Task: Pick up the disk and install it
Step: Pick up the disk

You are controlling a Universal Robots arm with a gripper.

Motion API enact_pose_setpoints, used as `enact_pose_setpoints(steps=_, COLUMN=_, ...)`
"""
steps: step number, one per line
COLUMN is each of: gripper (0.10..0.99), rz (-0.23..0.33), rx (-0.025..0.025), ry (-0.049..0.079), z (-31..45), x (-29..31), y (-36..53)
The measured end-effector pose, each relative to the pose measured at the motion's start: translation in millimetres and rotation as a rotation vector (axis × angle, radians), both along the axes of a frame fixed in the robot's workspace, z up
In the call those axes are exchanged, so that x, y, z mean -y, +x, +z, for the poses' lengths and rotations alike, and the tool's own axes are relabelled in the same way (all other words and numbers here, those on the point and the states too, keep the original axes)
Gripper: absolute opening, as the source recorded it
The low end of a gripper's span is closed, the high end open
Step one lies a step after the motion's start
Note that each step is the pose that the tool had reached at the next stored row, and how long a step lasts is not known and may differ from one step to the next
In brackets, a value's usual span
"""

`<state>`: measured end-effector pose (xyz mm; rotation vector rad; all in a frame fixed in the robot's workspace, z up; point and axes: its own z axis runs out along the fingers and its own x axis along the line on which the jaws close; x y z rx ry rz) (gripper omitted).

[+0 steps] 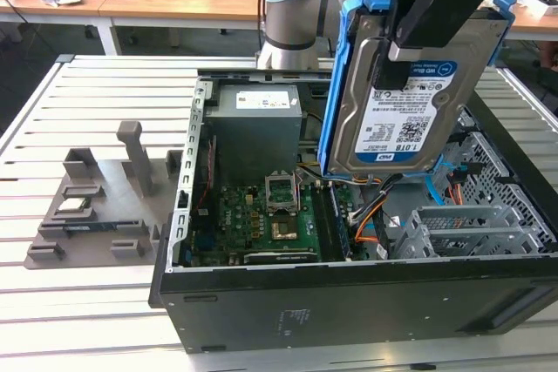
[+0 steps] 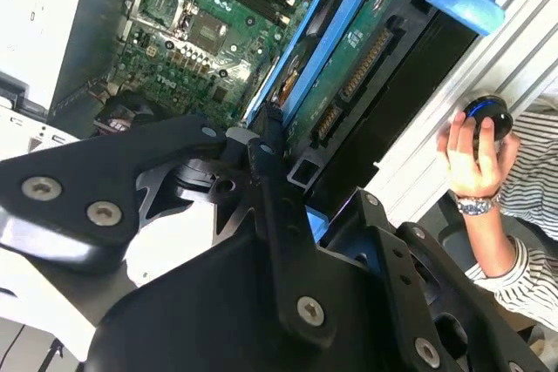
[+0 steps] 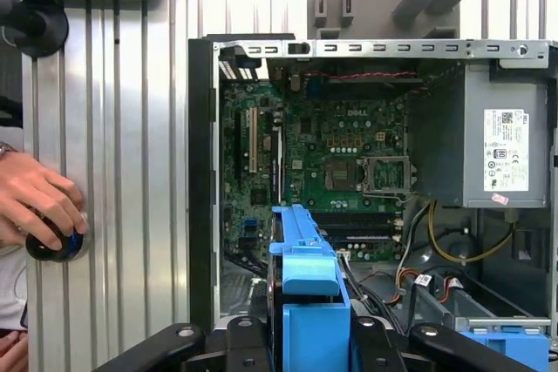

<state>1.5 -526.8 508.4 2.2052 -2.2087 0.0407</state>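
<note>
The disk (image 1: 403, 119), silver with a white-and-blue label and a blue plastic frame, hangs upright above the open computer case (image 1: 349, 298), over its right half in the exterior view. My black gripper (image 1: 408, 45) is shut on the disk's upper part. In the second wrist view the disk's (image 2: 353, 71) circuit-board underside runs away from the gripper (image 2: 275, 158), whose fingers clamp its near end. The first wrist view looks down past the gripper (image 3: 307, 337) along the disk's blue frame (image 3: 305, 254) into the case.
Inside the case lie a green motherboard (image 1: 261, 215), a grey power supply (image 1: 257, 124), loose cables and a metal drive cage (image 1: 475, 228). A grey fixture (image 1: 96, 215) holding a small chip sits at the exterior view's left. A person's hand (image 3: 39, 202) rests on a knob beside the case.
</note>
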Motion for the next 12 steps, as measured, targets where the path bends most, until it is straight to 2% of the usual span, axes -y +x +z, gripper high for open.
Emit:
enact_pose_setpoints(steps=6, gripper=0.365, rz=0.000, rx=-0.0002, ry=-0.002, z=-0.3, x=0.0, y=11.3)
enact_pose_setpoints(steps=12, gripper=0.365, rz=0.000, rx=-0.0001, ry=-0.007, z=-1.5, x=0.0, y=29.2)
